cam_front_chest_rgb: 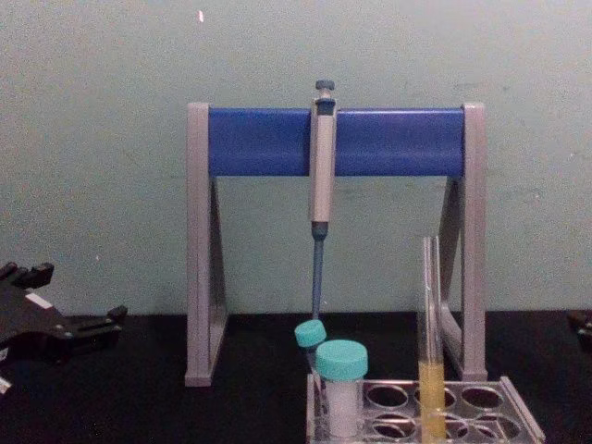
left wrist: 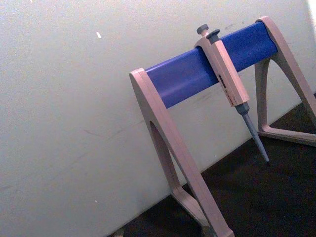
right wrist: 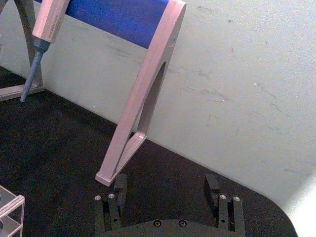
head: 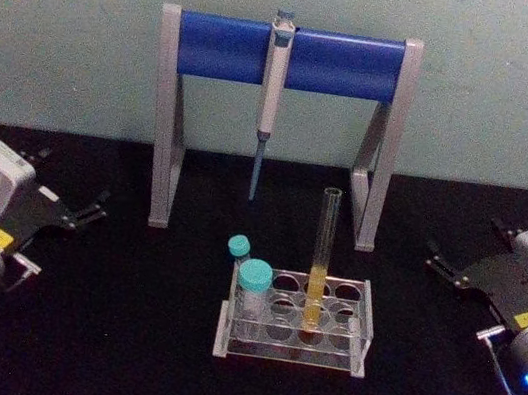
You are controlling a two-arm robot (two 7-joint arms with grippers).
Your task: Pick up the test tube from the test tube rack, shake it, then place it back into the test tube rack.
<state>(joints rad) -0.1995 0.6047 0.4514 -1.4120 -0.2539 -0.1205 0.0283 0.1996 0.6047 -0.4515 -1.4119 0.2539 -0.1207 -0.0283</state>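
Observation:
The test tube point(head: 320, 258) stands upright in a middle hole of the clear test tube rack point(head: 364, 328), at the centre of the black table. Yellow liquid fills its lower part. From the chest view the test tube point(cam_front_chest_rgb: 430, 314) rises well above the test tube rack point(cam_front_chest_rgb: 520, 422). My left gripper point(head: 73, 178) rests open at the far left, well away from the rack, and also shows in the chest view point(cam_front_chest_rgb: 79, 296). My right gripper point(head: 464, 243) sits open at the far right; the right wrist view shows the right gripper point(right wrist: 166, 186) with nothing between its fingers.
Two teal-capped vials point(head: 251, 287) stand in the rack's left holes. Behind the rack is a grey-and-blue pipette stand point(head: 288, 55) with a pipette point(head: 272, 97) hanging from its bar. A pale wall closes off the back.

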